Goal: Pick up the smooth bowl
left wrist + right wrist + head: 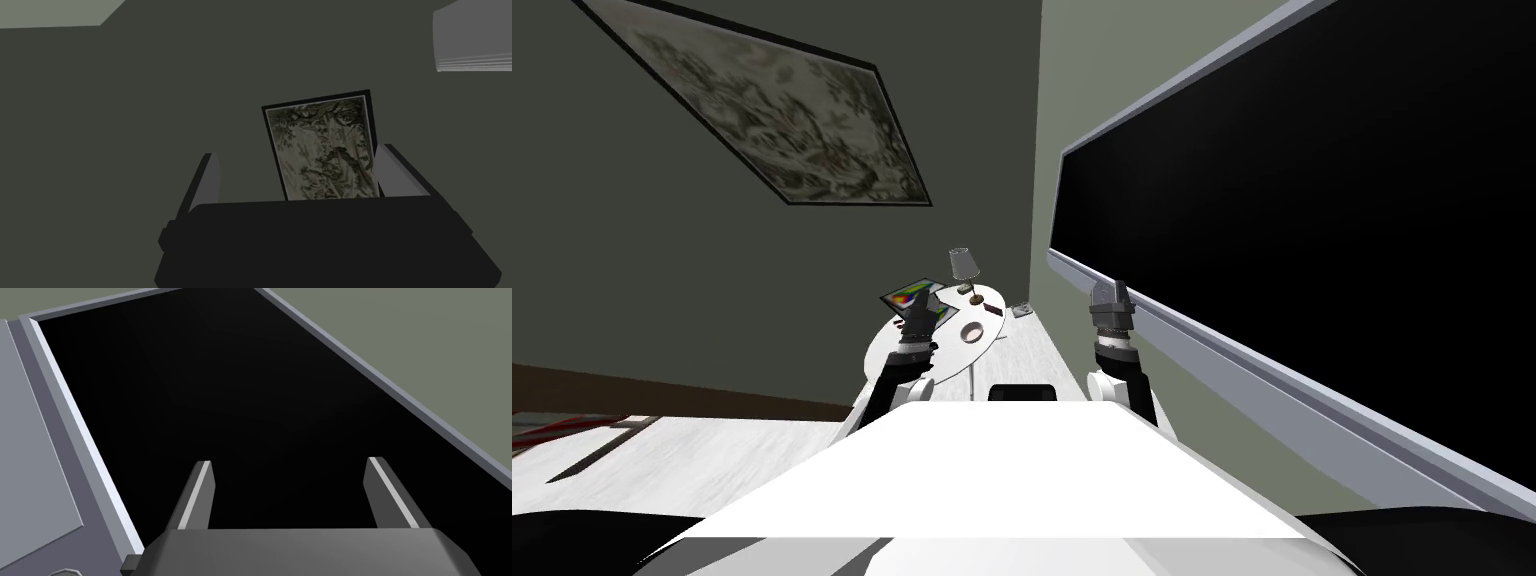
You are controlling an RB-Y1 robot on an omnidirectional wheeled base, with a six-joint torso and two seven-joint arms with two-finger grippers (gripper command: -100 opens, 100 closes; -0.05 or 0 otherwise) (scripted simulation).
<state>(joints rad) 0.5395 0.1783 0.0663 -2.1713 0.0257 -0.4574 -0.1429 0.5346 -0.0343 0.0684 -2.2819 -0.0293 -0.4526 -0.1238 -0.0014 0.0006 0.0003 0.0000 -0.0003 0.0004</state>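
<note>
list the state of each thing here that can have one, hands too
left hand: open, holding nothing, not on the bowl.
right hand: open, holding nothing, off to the right of the table.
bowl: mouth up on the round white table, not held.
lamp: upright at the table's far side.

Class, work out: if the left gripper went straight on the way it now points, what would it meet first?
Probably the framed picture on the dark wall, which lies straight ahead of the open left gripper; depth unclear.
</note>
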